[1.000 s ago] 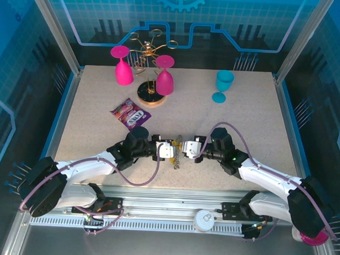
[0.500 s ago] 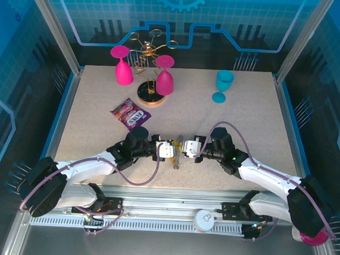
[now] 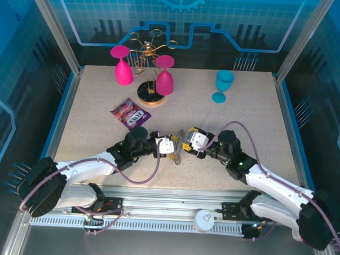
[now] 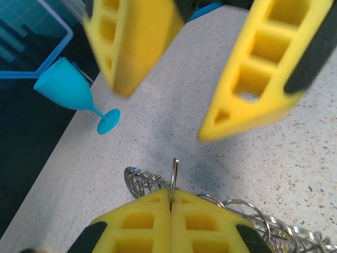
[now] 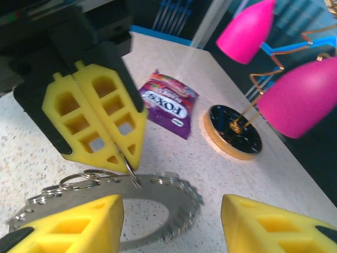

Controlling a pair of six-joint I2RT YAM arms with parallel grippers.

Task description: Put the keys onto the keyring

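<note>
Since my left claw (image 3: 172,145) is where the work sits, I start there: its yellow pads are pressed flat together and pinch one thin wire loop (image 4: 174,171), which stands up just past the tips. So that claw is clamped on the loop. From the right wrist camera the loop (image 5: 131,171) hangs out of the left claw's closed tips (image 5: 124,150) and runs down to the keyring (image 5: 163,188), which dangles in the air right under them, its fringe of loops spread beside the pads.

Facing it across a small gap, my right claw (image 3: 187,140) has its jaws spread wide and carries nothing; the ring lies under and between its own two fingers.

I judge the task barely begun. One loop is held ready, but I cannot make out any key in these views, neither threaded on the ring nor in a claw. Finding the keys, gripping one and feeding it onto the held loop all remains.
</note>
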